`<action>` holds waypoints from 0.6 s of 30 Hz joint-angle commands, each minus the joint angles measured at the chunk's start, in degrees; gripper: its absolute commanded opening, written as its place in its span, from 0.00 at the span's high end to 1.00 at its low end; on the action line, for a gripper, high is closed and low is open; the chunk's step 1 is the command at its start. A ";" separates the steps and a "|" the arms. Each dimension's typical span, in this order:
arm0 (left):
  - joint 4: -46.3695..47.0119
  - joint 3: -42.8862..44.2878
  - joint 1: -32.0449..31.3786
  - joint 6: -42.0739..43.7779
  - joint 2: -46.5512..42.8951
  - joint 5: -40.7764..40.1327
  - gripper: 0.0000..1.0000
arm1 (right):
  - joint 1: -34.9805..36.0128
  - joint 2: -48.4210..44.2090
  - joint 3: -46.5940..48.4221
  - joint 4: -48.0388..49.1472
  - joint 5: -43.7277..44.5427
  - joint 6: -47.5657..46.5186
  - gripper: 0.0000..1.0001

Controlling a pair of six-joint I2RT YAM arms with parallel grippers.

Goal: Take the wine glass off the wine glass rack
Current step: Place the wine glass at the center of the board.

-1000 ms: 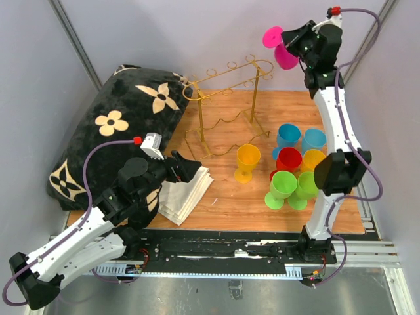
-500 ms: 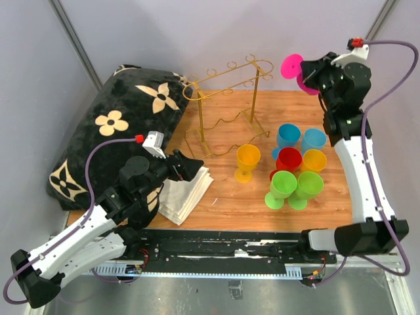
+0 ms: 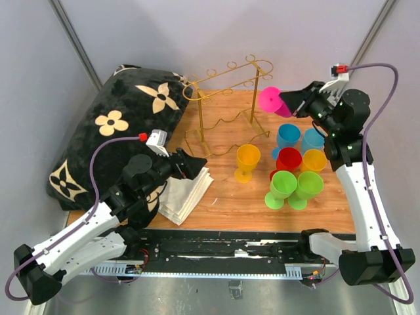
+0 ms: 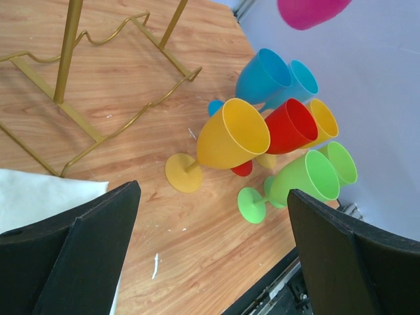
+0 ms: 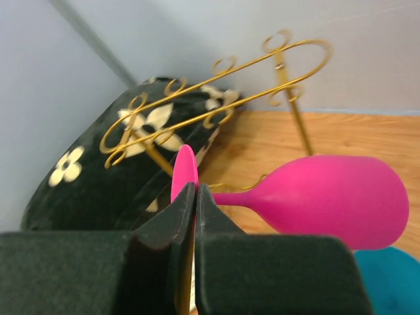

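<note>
The pink wine glass (image 3: pixel 268 99) hangs in the air on its side, off the wine glass rack (image 3: pixel 226 84). My right gripper (image 3: pixel 289 104) is shut on the rim of its round foot. In the right wrist view the fingertips (image 5: pixel 195 190) pinch the foot edge-on, and the pink bowl (image 5: pixel 331 200) points right, with the gold wire rack (image 5: pixel 216 92) behind it, its loops bare. My left gripper (image 3: pixel 190 164) stands open high over the table's left front, nothing between its fingers (image 4: pixel 213 197). The pink bowl (image 4: pixel 312 10) shows at the top of the left wrist view.
Several coloured wine glasses (image 3: pixel 296 165) cluster on the right of the wooden table, with a yellow one (image 3: pixel 247 161) apart to their left. A folded white cloth (image 3: pixel 185 193) lies under my left gripper. A black flowered pillow (image 3: pixel 121 125) fills the left side.
My right arm has swung the pink glass down from high at the back to just right of the rack. My left arm has barely shifted.
</note>
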 commanded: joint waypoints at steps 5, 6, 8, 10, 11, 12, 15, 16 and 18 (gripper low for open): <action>8.66 -1.12 0.40 -2.81 -0.52 1.87 0.00 | 10.28 -2.98 -7.15 5.92 -17.52 -3.68 0.99; 9.86 -1.35 0.40 -3.15 -0.63 2.67 0.00 | 12.12 -3.29 -7.43 5.73 -17.34 -4.53 0.99; 12.57 -2.08 0.40 -4.09 -0.83 3.97 0.01 | 15.81 -3.40 -8.16 6.16 -17.04 -5.40 0.99; 15.87 -3.00 0.40 -5.09 -0.95 5.54 0.02 | 18.59 -2.92 -8.64 7.07 -16.97 -5.27 0.99; 17.41 -3.38 0.40 -5.73 -1.02 6.39 0.02 | 19.69 -2.49 -8.72 7.39 -16.89 -5.28 0.99; 18.92 -3.72 0.40 -6.27 -0.95 7.28 0.03 | 20.70 -1.94 -8.69 7.53 -16.85 -5.30 0.99; 22.82 -4.56 0.41 -7.85 -1.03 9.66 0.05 | 22.95 -0.45 -8.51 7.54 -16.94 -5.91 0.99; 23.93 -4.80 0.40 -8.48 -1.03 10.38 0.06 | 23.42 -0.08 -8.47 7.73 -17.04 -5.98 0.99; 26.22 -5.44 0.36 -9.50 -1.08 11.67 0.09 | 24.20 0.71 -8.33 8.42 -17.99 -6.12 0.99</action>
